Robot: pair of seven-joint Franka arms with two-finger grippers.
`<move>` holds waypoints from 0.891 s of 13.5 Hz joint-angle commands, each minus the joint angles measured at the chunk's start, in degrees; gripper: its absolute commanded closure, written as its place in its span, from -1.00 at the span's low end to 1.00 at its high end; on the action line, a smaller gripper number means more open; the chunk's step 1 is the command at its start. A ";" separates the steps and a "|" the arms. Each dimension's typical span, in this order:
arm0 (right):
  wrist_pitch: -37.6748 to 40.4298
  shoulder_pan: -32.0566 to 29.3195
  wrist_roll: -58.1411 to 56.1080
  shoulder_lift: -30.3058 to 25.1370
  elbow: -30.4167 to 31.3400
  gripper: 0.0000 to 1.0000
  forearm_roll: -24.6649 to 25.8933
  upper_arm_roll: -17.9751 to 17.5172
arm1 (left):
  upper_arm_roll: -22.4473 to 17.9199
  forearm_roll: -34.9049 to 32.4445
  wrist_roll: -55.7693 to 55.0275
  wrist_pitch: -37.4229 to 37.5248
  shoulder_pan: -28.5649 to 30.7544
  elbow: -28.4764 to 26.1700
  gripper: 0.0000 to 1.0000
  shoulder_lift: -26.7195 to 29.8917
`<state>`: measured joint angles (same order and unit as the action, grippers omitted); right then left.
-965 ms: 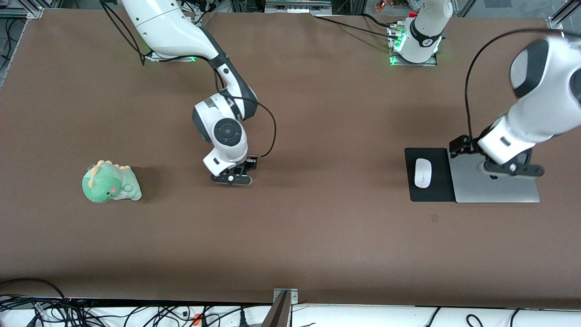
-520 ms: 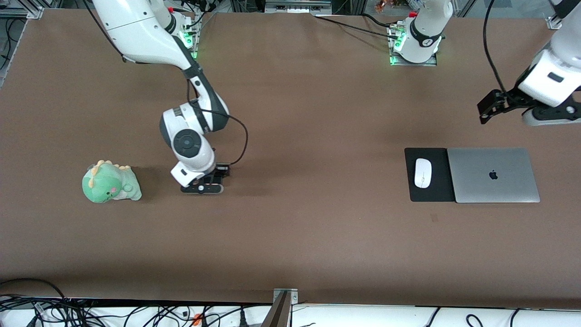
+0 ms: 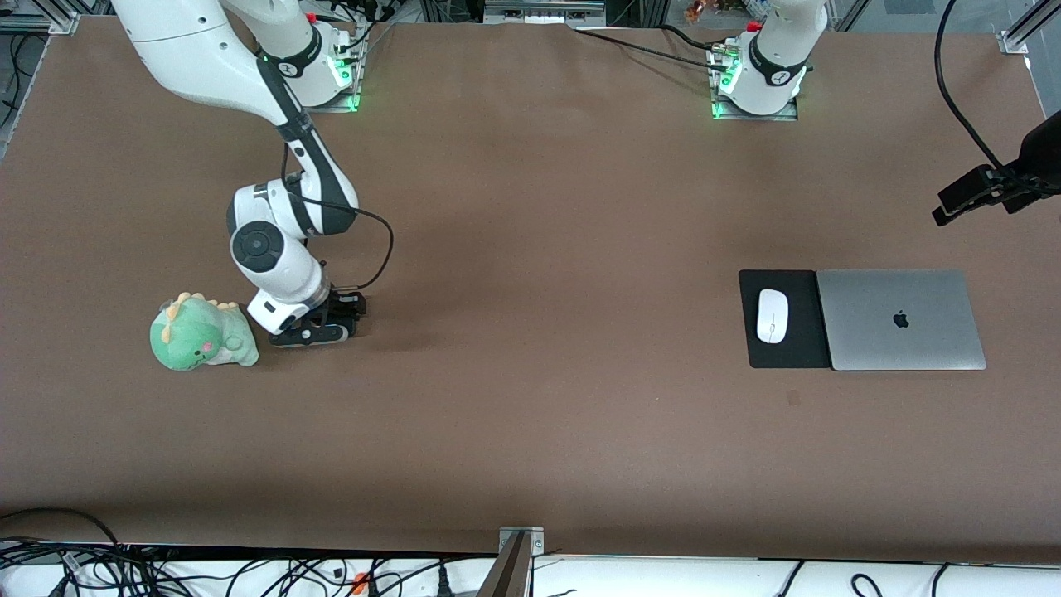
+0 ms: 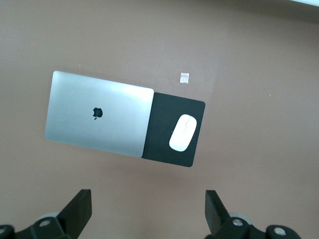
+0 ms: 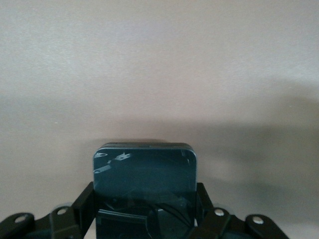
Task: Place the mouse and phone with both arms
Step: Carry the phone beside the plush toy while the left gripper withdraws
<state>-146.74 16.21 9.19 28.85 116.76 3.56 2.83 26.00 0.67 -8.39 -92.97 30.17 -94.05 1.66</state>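
Note:
The white mouse (image 3: 772,316) lies on a black mouse pad (image 3: 787,352) beside a closed laptop; it also shows in the left wrist view (image 4: 183,132). My left gripper (image 4: 148,206) is open and empty, high above the table and off the laptop; its hand shows at the front view's edge (image 3: 1043,162). My right gripper (image 3: 308,334) is low over the table, right beside a green plush dinosaur. It is shut on the black phone (image 5: 144,172), gripped by its two long edges. In the front view the phone is hidden under the gripper.
A silver laptop (image 3: 903,319) lies closed against the mouse pad, toward the left arm's end of the table. The green plush dinosaur (image 3: 201,334) sits toward the right arm's end. A small pale mark (image 3: 794,397) lies nearer the front camera than the pad.
My right arm has carried the phone toward its own end of the table, up to the dinosaur. My left arm has lifted off the laptop and drawn away toward the table's edge.

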 commanded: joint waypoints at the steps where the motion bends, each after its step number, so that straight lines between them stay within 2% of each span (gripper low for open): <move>1: -4.25 -1.35 -3.04 -1.43 2.95 0.68 -1.71 -0.90 | 0.55 0.30 -0.05 1.65 0.15 1.86 -1.00 -0.69; 4: -6.98 -3.11 -6.72 -0.11 3.30 0.67 -1.71 -0.90 | -0.33 0.29 -0.31 1.74 0.24 1.86 -1.00 -1.04; 6: -7.16 -4.43 -9.01 0.33 3.30 0.64 -1.71 -0.90 | -4.44 0.64 -0.22 1.91 -3.34 1.86 -1.00 -0.96; 7: -7.16 -4.87 -9.10 0.51 3.21 0.54 -1.80 -0.90 | -7.34 0.64 -0.40 2.00 -6.49 1.86 -1.00 -0.96; 8: -7.16 -4.96 -9.10 0.51 3.12 0.18 -1.89 -0.90 | -10.41 0.64 -0.49 2.00 -10.18 1.77 -1.00 -0.96; 9: -7.16 -4.96 -9.10 0.51 3.04 -0.46 -1.89 -0.90 | -13.83 0.56 -0.49 2.09 -13.35 1.77 -1.00 -0.96; 10: -6.99 -4.96 -9.10 0.51 2.77 -0.99 -1.98 -0.90 | -16.65 0.64 -0.49 2.70 -16.60 1.77 -1.00 -0.96; 12: -4.28 -4.96 -9.02 -0.01 1.99 -1.00 -2.15 -1.16 | -23.24 0.47 -0.49 3.06 -23.37 1.77 -1.00 -0.96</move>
<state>-152.82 11.98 1.65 29.94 119.07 2.83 2.68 8.18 0.68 -8.56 -91.49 12.53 -94.04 1.56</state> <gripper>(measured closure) 0.022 0.000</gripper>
